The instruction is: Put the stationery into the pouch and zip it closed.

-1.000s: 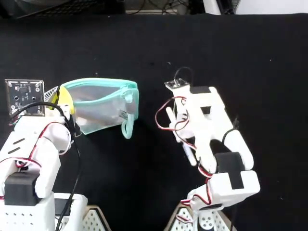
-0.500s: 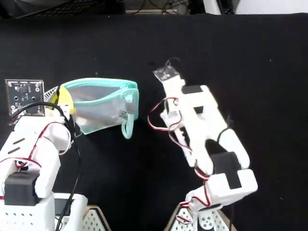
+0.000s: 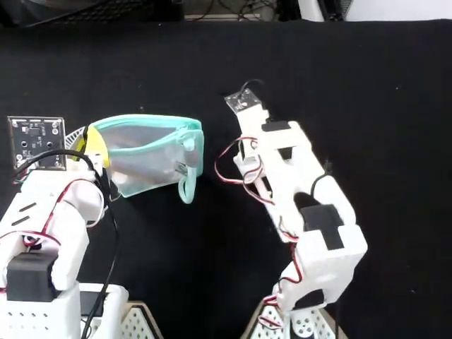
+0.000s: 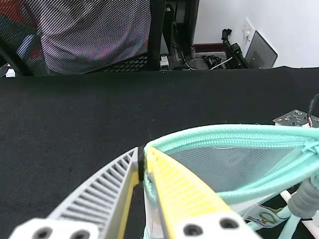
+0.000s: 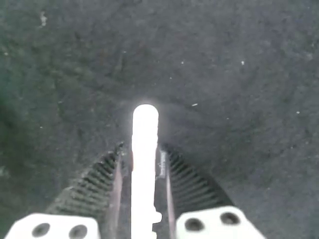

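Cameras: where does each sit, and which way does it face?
High view: fixed above, facing down on table, pouch, left arm, right arm.
Left wrist view: on left arm, facing along left gripper clamped on the pouch.
Right wrist view: on right arm, facing down past right gripper holding a white stick.
Shared: high and left wrist show the pouch.

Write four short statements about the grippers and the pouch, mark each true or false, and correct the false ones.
1. The left gripper is shut on the edge of the pouch. True.
2. The right gripper is empty. False: it is shut on a white stick.
3. The pouch lies on the black table. True.
4. The white stick is already inside the pouch. False: the right gripper holds it over bare black cloth, apart from the pouch.
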